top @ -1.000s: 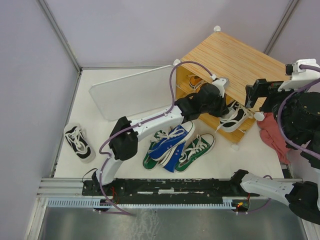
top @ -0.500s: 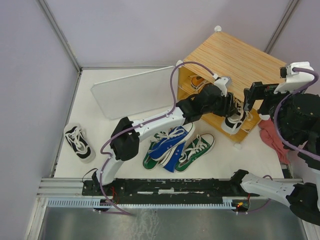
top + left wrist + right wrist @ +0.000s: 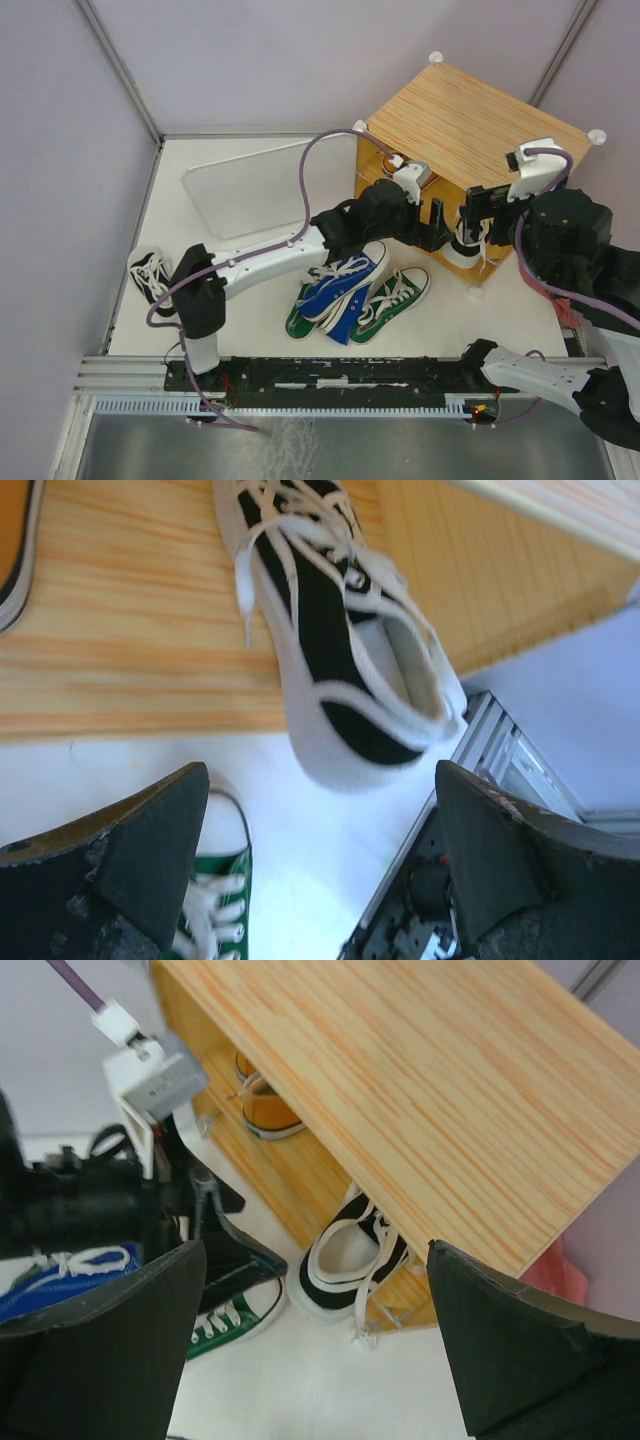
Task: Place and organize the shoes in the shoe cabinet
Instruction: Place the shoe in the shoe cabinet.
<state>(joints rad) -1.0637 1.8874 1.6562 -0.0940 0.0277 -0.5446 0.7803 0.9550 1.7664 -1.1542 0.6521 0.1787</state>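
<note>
Item in handling: black canvas sneaker (image 3: 350,680) with white rubber sole and white laces. Lies at the front lip of the large light bamboo-grain wooden shoe cabinet (image 3: 470,120), toe end on the wood board inside, heel overhanging onto the white table (image 3: 480,320). Shows clear of the fingers in both wrist views. Left gripper (image 3: 440,228): hovers just in front of the sneaker's heel, black fingers (image 3: 130,865) spread wide, nothing between. Right gripper (image 3: 478,212): hangs above the same sneaker beside the cabinet's top edge, fingers (image 3: 520,1350) likewise parted and empty. Orange canvas sneaker (image 3: 265,1110): further along the opening on a wood board; which level cannot be told. Blue canvas sneakers (image 3: 340,285) and green canvas sneakers (image 3: 398,298): heaped together on the table before the cabinet, touching, blue across green. Second black sneaker (image 3: 148,272): well apart at the table's left edge, partly hidden by the left arm's elbow. Pale door panel (image 3: 260,185): reaches leftward from the cabinet's front corner. White round knob (image 3: 434,58): at the cabinet's far top corner. Pink cloth (image 3: 580,1260): just beside the cabinet's right side.
</note>
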